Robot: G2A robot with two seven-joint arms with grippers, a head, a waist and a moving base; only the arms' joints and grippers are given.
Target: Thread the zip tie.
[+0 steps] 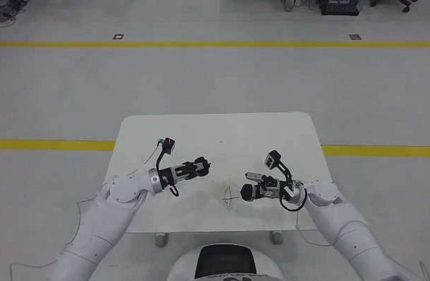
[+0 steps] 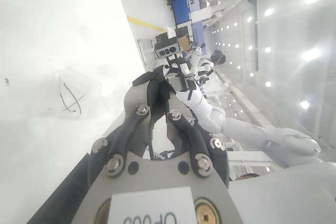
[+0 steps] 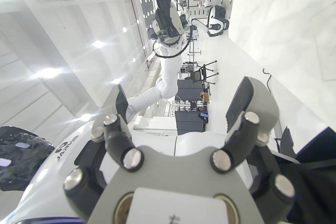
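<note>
**Top view, with both wrist views.**

(a) Clear pouch (image 2: 89, 83), flat on the table (image 1: 215, 133). I see the zip tie (image 1: 227, 195) (image 2: 69, 101) as a thin dark loop that appears to lie within the pouch's faint outline. I cannot tell whether the pouch is sealed. The zip tie sits toward the table's 6 o'clock edge, between the two grippers and apart from both.

(b) Left gripper (image 1: 205, 166) (image 2: 152, 83), near the zip tie at about 10 o'clock from it. Its fingers are pressed together.

(c) Right gripper (image 1: 244, 192) (image 3: 181, 96), just beside the zip tie at 3 o'clock. Its fingers (image 3: 244, 96) stand wide apart.

(d) The two arms come in from the table's 7 and 5 o'clock corners, their grippers pointing toward each other.

(e) Table: white, with rounded corners. Floor (image 1: 215, 84): pale grey, crossed by two yellow lines (image 1: 201, 44), one beyond the table at 12 o'clock and one passing behind it.
</note>
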